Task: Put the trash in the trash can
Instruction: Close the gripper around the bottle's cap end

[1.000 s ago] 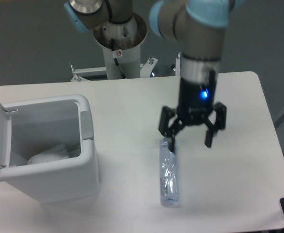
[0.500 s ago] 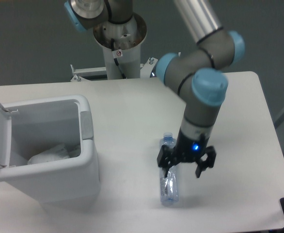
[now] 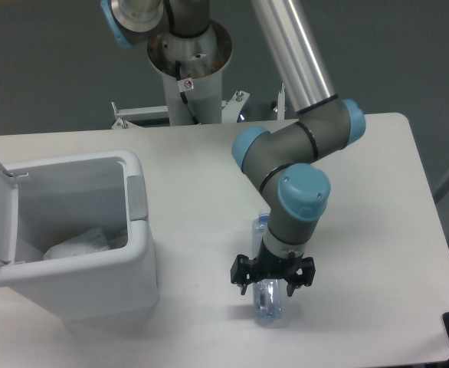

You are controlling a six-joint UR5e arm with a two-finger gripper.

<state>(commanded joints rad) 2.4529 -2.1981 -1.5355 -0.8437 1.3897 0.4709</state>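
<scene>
Clear bottle (image 3: 267, 300) half hidden | gripper (image 3: 273, 285) spread, straddling it | contact unclear

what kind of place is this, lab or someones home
Most likely a robotics lab: an industrial arm on a pedestal mount behind a white table, its gripper over a staged plastic bottle.
</scene>
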